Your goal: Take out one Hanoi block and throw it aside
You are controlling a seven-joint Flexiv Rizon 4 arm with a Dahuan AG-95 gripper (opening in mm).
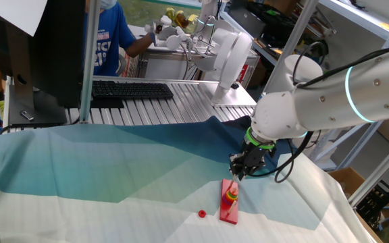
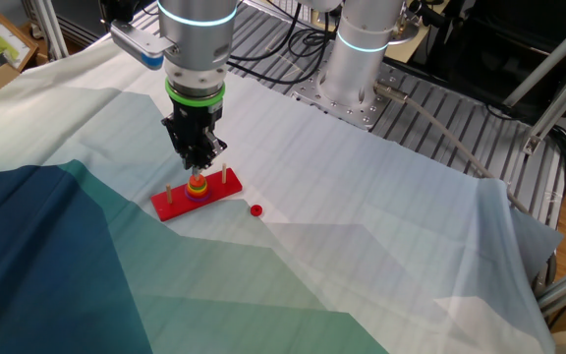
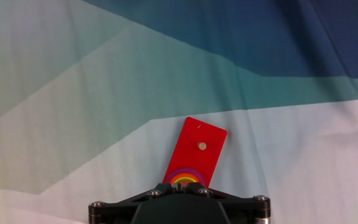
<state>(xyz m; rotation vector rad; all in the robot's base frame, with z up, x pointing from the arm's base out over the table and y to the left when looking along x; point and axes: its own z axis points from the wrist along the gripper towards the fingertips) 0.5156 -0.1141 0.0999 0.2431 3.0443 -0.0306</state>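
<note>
You have the Hanoi stack (image 2: 197,186) sitting on the middle peg of its red base (image 2: 177,205), a small pile of round discs in rainbow colours: red at the top, then green, yellow and orange, with purple at the bottom edge. In the hand view the stack (image 3: 183,177) shows only as coloured arcs peeking out from under the gripper body. The base is a flat, glossy red rectangle with 3 thin pale pegs; the 2 outer pegs (image 2: 225,173) stand bare.

1 small red block (image 2: 255,209) lies loose on the cloth just beside the base, apart from it. From the other side you see the same block (image 1: 202,214) to the right of the base (image 1: 229,210).

Your gripper (image 2: 200,160) hangs straight down over the middle peg, fingertips just above the top disc. The black fingers look close together, but you cannot tell from these views whether they are spread or pressed, or whether they touch the stack.

Everything rests on a cloth (image 2: 381,236) printed in angular patches of white, pale green, teal and dark blue, lightly creased. Beyond it you can see a ribbed metal table surface (image 1: 154,108) with a black keyboard (image 1: 131,89) on it.
</note>
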